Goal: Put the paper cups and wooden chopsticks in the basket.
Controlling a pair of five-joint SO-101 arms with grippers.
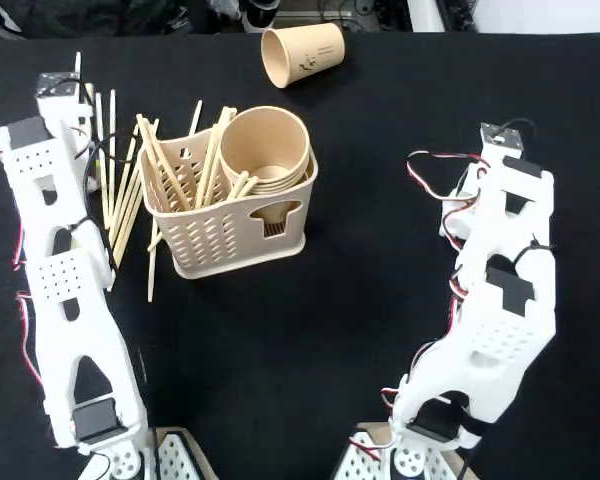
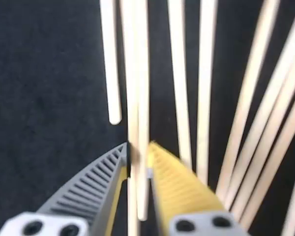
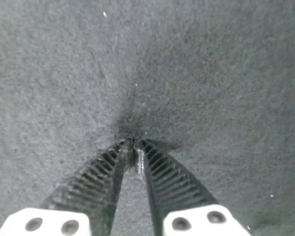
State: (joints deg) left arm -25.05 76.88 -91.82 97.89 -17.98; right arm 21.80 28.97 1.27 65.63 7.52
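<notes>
Pinching chopsticks (image 2: pixel 137 73) beside the basket (image 1: pixel 230 235) — left gripper (image 2: pixel 137 146), right gripper (image 3: pixel 135 143) closed empty well off its other side, one cup (image 1: pixel 302 54) lying beyond it

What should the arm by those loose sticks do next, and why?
Probably lift straight up: the left gripper looks closed on chopsticks lying on the black cloth, and the basket beside them already holds others.

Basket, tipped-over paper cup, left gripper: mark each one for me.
basket (image 1: pixel 215 240): high view, perforated front wall.
paper cup (image 1: pixel 308 52): high view, side wall of the cup lying on the table.
left gripper (image 2: pixel 137 147): left wrist view, midway between fingertips, closed on chopsticks (image 2: pixel 143 88).
</notes>
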